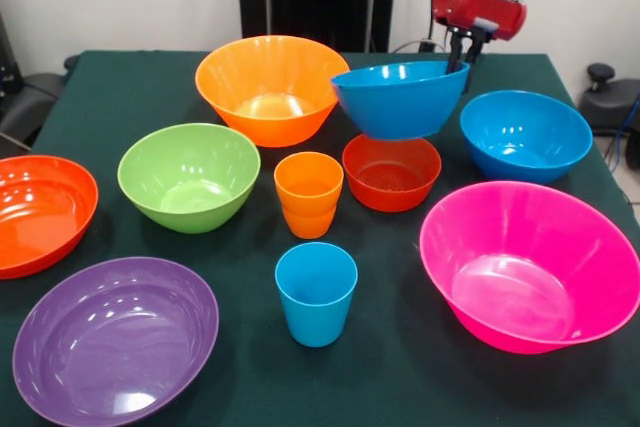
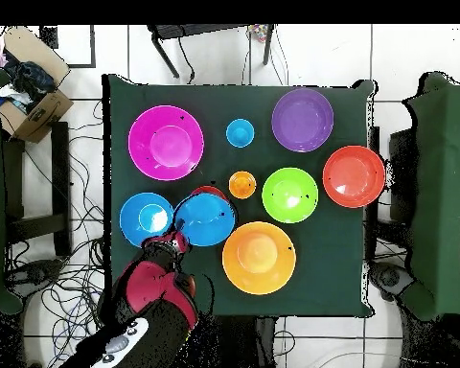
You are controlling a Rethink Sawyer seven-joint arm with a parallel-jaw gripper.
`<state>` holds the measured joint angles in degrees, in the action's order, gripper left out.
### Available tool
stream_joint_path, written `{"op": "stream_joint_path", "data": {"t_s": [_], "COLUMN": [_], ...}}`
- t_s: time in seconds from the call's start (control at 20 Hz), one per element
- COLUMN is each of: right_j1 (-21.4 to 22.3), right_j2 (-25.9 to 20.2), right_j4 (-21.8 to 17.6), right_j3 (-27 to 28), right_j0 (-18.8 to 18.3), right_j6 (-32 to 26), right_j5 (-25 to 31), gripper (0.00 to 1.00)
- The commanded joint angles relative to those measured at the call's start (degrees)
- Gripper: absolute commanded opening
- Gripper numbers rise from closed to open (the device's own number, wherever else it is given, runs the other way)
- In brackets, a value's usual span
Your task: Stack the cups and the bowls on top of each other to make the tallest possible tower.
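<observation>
With the gripper (image 1: 461, 59) grasping the rim of the lifted blue bowl (image 1: 398, 99), we should center it over the small red-orange bowl (image 1: 391, 172) and lower it level.

The scene is lit brightly and evenly from above. White glare patches are seen on the glossy inner walls of the purple bowl (image 1: 115, 340), the pink bowl (image 1: 533, 265) and the red bowl (image 1: 40, 212) at the bench's left edge in the front view. Only soft, short shadows are cast on the green cloth (image 1: 400, 367), beneath each bowl. In the overhead view the floor (image 2: 416, 57) around the bench is washed out to near white, and glare is confined to bowl centres.
</observation>
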<state>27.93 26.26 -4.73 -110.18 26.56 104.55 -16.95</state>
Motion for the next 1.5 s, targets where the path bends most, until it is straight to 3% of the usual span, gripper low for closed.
{"op": "stream_joint_path", "data": {"t_s": [0.05, 0.2, 0.35, 0.85, 1.3, 1.5], "right_j1": [4.6, 8.6, 9.5, 4.8, 1.4, -0.6], "right_j2": [-9.2, -12.7, -14.8, -14.5, -17.5, -16.1], "right_j4": [-4.3, -6.1, -5.6, -4.3, -4.3, -4.6], "right_j3": [4.1, 4.0, 3.9, 4.5, 3.7, 4.9], "right_j0": [-4.8, -8.0, -9.7, -8.5, -10.6, -9.8], "right_j6": [3.4, 1.1, 1.9, 4.7, 5.1, 4.0], "right_j5": [8.9, 15.0, 16.7, 13.1, 13.9, 14.7], "gripper": [0.0, 0.0, 0.0, 0.0, 0.0, 0.0]}}
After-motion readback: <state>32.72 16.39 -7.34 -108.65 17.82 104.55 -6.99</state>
